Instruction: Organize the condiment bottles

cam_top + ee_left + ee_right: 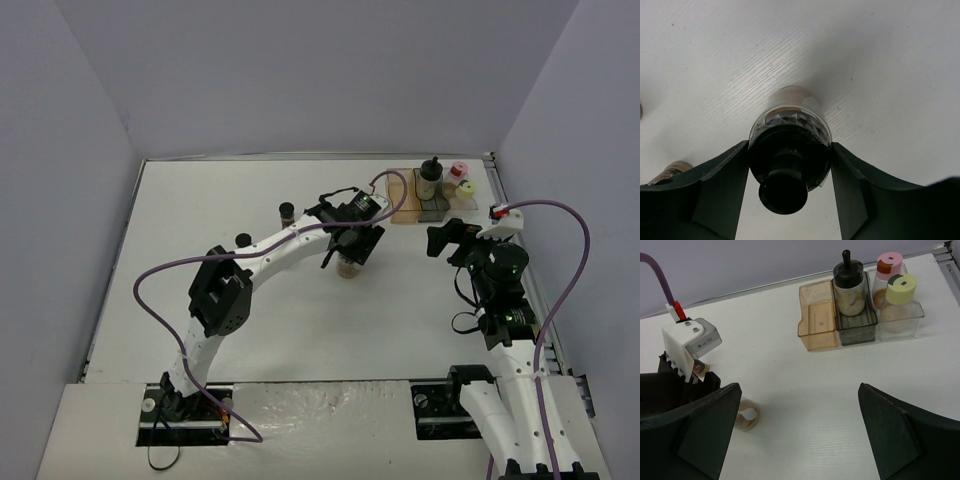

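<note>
Black-capped jar (790, 122) upright, long axis vertical, left claw (790, 152) clasping it

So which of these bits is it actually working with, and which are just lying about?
Job: held jar, left end effector, black-capped bottle, pink-capped bottle, yellow-capped bottle, loose jar, second loose jar.
Lying about: tray, purple cable.

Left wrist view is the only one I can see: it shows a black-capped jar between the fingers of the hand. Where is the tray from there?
Observer: The tray stands beyond and right of the held jar, in the far right corner of the table.
Operator: Which compartment is free?
Observer: Only the amber compartment; the grey compartment holds a black-capped jar.
Operator: And the clear compartment?
Observer: It holds the pink-capped jar and the yellow-capped jar.
</note>
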`<state>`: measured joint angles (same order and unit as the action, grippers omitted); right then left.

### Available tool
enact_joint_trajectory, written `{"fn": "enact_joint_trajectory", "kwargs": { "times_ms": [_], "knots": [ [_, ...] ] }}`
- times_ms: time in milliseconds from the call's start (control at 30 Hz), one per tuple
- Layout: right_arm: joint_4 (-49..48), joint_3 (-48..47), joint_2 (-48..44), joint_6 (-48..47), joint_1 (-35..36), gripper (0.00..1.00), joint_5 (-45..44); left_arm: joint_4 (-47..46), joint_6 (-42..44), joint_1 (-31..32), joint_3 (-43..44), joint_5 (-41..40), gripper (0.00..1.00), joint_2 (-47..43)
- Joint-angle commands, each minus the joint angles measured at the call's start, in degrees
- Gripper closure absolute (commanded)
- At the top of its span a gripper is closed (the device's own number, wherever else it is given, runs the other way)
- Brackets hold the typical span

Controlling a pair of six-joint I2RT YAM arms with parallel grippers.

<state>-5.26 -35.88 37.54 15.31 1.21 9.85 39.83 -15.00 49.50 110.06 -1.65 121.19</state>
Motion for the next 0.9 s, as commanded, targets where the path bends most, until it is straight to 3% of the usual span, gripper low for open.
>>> {"fn": "enact_joint_trajectory", "kwargs": {
  "times_ms": [0,100,200,400,567,867],
  "knots": [
    [-3.4,-0.5,-0.4,-0.5,0.3,0.00,0.1,-5.6,1.0,-0.1,-0.7,-0.9,0.49,-4.2],
    [-3.6,-0.6,0.1,-0.4,0.3,0.00,0.5,-6.6,1.2,-0.2,-1.0,-0.9,0.19,-5.7],
    [-3.7,-1.2,0.8,-0.4,0.4,0.00,1.5,-6.2,1.4,-0.2,-0.2,-1.5,0.04,-7.2],
    [-4.9,-2.2,2.6,-0.5,0.8,0.00,4.8,-7.7,1.2,-1.1,-1.4,-3.2,0.03,-14.8],
    [-6.8,-4.1,6.9,-1.3,4.6,0.00,5.7,-9.9,-1.1,-5.6,-6.1,-6.7,0.03,-26.1],
    [-14.9,-5.5,20.8,-6.9,19.8,0.00,-0.2,-12.2,-2.5,-23.3,-24.7,-8.9,0.03,-48.6]
  ]
}}
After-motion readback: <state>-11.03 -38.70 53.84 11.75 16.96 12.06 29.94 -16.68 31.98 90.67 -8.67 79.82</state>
